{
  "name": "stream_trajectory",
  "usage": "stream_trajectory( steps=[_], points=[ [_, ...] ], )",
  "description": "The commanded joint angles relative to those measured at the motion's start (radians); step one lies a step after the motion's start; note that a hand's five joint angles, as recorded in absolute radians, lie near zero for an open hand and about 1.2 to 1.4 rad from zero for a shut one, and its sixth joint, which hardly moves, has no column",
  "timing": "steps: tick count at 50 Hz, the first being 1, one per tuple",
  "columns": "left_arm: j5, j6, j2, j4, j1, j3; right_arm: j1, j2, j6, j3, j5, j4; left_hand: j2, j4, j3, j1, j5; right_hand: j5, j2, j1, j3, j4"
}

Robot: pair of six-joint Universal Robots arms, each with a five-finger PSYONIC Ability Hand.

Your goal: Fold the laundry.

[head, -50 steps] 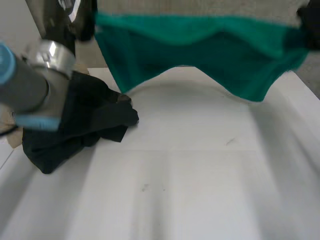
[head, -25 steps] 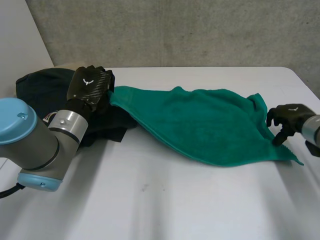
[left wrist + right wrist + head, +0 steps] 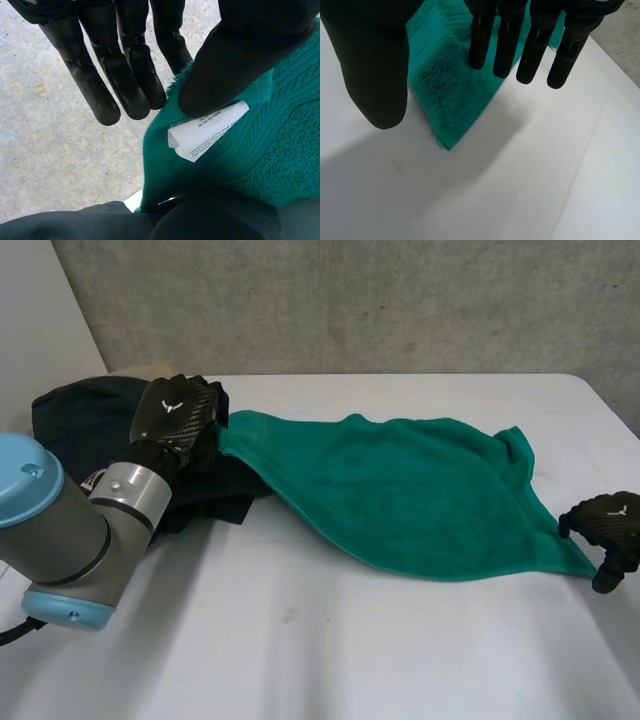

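At the left of the head view, a pile of dark clothes is seen on the white table. The left hand is closed on the upper-left corner of the green towel, holding it, its thumb beside the white care label. The towel is spread across the middle. At the far right, the right hand is held open and empty just beside the towel's lower-right corner.
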Motion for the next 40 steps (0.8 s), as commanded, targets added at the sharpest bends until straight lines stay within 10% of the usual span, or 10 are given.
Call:
stream_trajectory(
  steps=[1,13,20,22,26,40],
  points=[
    [0.000,0.001,-0.001,0.001,-0.001,0.000,0.003,0.025,0.106,-0.001,-0.064,-0.080,0.196,0.194,0.199,0.262,0.219,0.064,0.030,0.019,0.029,0.033],
    [0.000,0.001,-0.001,0.001,0.004,0.002,0.022,0.120,0.123,-0.056,-0.064,-0.094,0.196,0.194,0.199,0.262,0.219,0.111,0.077,0.066,0.076,0.080],
    [0.000,0.001,-0.003,0.001,0.005,0.002,0.066,0.171,0.123,-0.102,-0.055,-0.096,0.196,0.194,0.199,0.262,0.219,0.422,0.387,0.377,0.387,0.391],
    [-0.001,-0.001,-0.003,-0.001,0.005,0.002,0.077,0.185,0.124,-0.122,-0.052,-0.096,0.196,0.194,0.199,0.262,0.219,0.907,0.873,0.863,0.873,0.876],
    [-0.001,0.001,0.007,-0.018,0.004,0.005,0.086,0.172,0.146,-0.145,-0.013,-0.096,0.196,0.194,0.199,0.262,0.219,0.909,0.874,0.864,0.874,0.878],
    [0.005,0.036,0.339,-0.521,0.022,0.063,-0.050,-0.383,0.059,-0.327,0.079,0.359,0.196,0.194,0.199,0.262,0.219,0.909,0.874,0.864,0.874,0.878]
  ],
)
